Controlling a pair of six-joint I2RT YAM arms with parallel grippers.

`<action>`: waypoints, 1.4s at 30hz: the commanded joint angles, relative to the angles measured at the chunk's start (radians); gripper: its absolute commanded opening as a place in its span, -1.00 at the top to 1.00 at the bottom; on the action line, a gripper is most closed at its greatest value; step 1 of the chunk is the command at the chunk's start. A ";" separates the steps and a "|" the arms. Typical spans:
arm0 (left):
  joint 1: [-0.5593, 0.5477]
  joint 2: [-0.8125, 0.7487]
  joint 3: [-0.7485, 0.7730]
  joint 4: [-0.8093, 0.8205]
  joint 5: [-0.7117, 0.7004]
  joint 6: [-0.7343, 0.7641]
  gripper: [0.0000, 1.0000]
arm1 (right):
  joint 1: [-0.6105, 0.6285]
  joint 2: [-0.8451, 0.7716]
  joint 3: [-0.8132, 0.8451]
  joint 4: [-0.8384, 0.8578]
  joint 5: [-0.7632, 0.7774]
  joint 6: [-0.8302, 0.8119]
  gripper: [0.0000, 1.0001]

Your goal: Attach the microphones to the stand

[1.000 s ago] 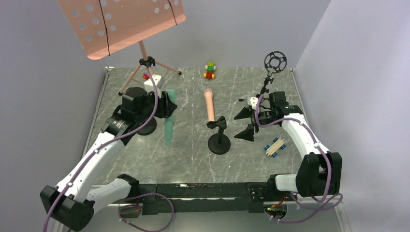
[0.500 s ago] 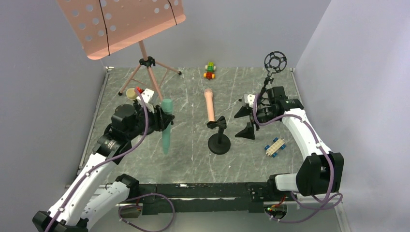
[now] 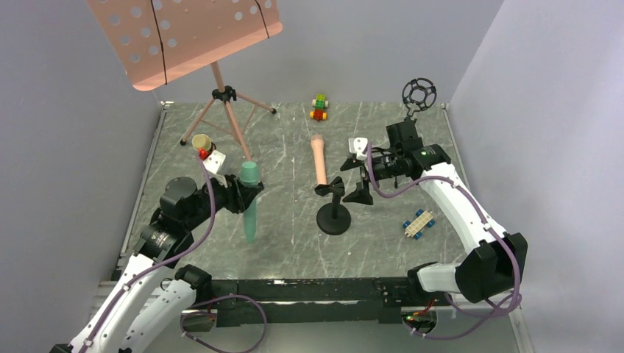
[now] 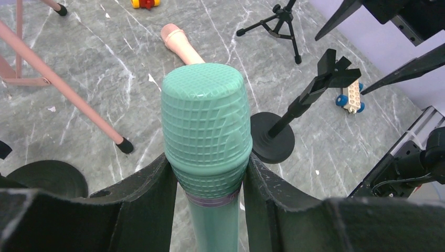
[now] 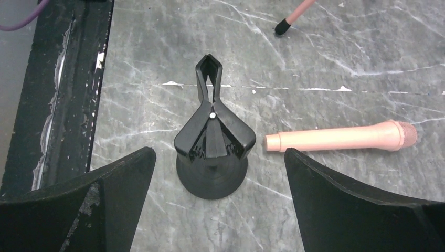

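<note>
Right gripper [image 3: 344, 182] moved over the stand [image 3: 333, 219]; left gripper [image 3: 246, 193] clamps teal microphone [image 4: 204, 121].

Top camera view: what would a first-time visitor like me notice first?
Probably the teal-green microphone, held upright in the left gripper at the table's left. Next, the big salmon music stand looming at the back left, and the right gripper spread wide above a small black microphone stand mid-table.

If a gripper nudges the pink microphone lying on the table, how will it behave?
The pink microphone is round-bodied and lies on its side, so it probably rolls, curving because it tapers. It looks like rigid plastic, unlikely to flex. Its matte surface should grip well.
</note>
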 commanded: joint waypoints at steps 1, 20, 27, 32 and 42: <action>-0.001 -0.037 -0.015 0.042 0.024 -0.035 0.86 | 0.030 0.022 0.042 0.045 0.032 0.041 -0.99; -0.001 -0.074 -0.039 0.054 0.038 -0.083 0.86 | 0.063 0.072 0.026 0.076 -0.031 0.056 -0.78; -0.001 -0.064 -0.029 0.067 0.053 -0.097 0.86 | 0.064 0.067 0.020 0.069 -0.041 0.049 -0.29; -0.001 -0.051 -0.020 0.114 0.080 -0.126 0.86 | 0.064 0.069 0.019 0.064 -0.030 0.054 0.29; -0.008 0.092 0.045 0.392 0.158 -0.248 0.88 | 0.064 0.036 -0.036 0.108 -0.034 0.066 0.34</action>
